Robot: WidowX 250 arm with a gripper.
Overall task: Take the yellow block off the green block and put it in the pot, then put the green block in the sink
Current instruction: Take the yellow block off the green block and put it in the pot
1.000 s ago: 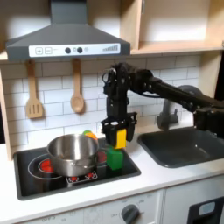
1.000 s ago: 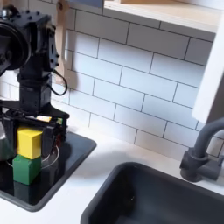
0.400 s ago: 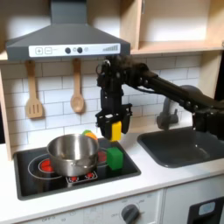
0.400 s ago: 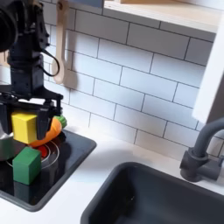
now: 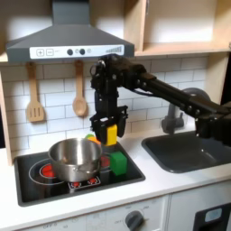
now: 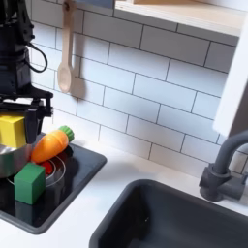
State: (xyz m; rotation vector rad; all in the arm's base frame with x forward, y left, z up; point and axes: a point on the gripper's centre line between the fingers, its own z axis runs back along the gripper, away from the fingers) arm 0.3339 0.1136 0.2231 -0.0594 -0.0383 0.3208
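**A:** White brick tiles run behind a toy kitchen, with wooden spoons (image 5: 79, 101) hung under a grey hood (image 5: 68, 41) and a black hob (image 5: 54, 171) set into the white worktop (image 5: 171, 185). Where does the end effector (image 5: 109, 133) stand?

**B:** Up in the air above the hob, in the first exterior view just right of the pot (image 5: 74, 157) and higher than its rim. It is closed on the yellow block (image 5: 110, 134), which hangs between its two fingers. In the second exterior view the same yellow block (image 6: 12, 129) sits at the frame's left edge, clear of everything below.

**A:** And the green block (image 5: 118, 162)?

**B:** On the hob, bare on top, just right of the pot in the first exterior view. An orange-and-green toy carrot (image 6: 49, 144) lies behind it in the second exterior view.

**A:** So what does the next move hang on?

**B:** On the pot lying to the first exterior view's left of the held block and below it. I judge the arm needs a short sideways carry over the rim, then a release; let go where it is now and the cube would likely land by the green one or clip the rim.

**A:** The sink (image 5: 194, 149)?

**B:** Well off to the first exterior view's right, in front of the faucet (image 5: 173, 115).
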